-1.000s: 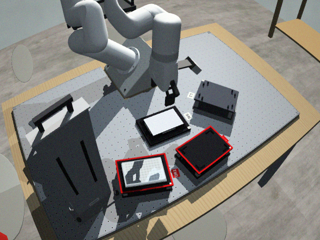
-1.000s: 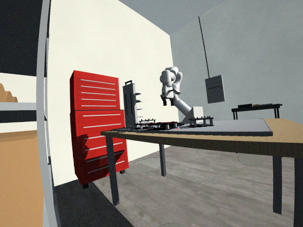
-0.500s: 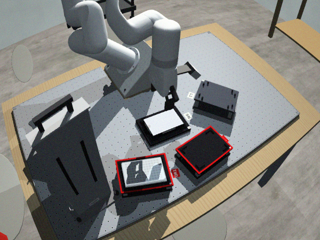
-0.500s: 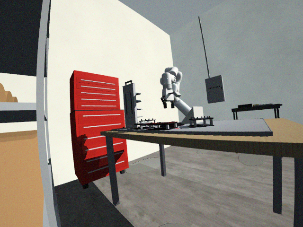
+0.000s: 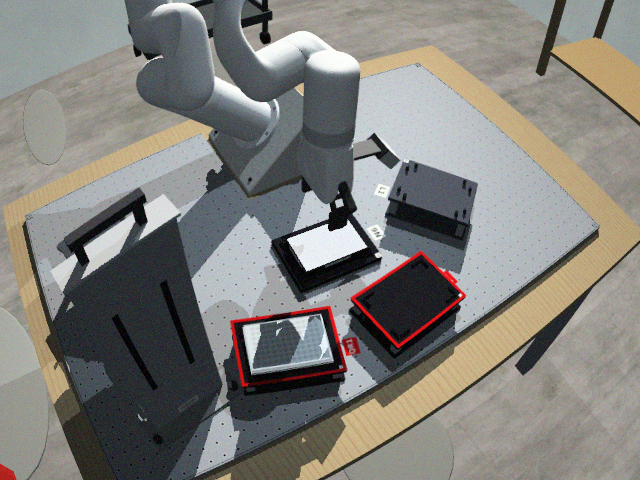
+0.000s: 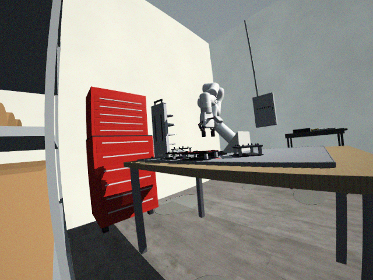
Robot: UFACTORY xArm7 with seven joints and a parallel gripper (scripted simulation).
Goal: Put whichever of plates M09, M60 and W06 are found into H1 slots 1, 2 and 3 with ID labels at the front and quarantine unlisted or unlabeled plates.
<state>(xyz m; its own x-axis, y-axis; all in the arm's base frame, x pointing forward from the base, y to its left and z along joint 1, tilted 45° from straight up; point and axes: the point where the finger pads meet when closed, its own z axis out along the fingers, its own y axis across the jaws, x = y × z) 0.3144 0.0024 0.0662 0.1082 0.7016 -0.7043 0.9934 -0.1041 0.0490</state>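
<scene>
Air free above white plate (image 5: 326, 246), tall hotel (image 5: 135, 310) far left — well apart

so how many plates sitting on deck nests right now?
2: a white plate on the black nest by the N6 label, and a clear plate on a red-rimmed nest. Any inside the hotel are hidden.

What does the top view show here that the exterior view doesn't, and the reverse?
Only the top view shows which nests are filled: a white plate under the gripper, a clear plate in one red-framed nest, the other red-framed nest bare. Only the exterior view shows the tower's shelves from the side and the red tool cabinet. Both show the arm with open, empty jaws above the deck.
</scene>
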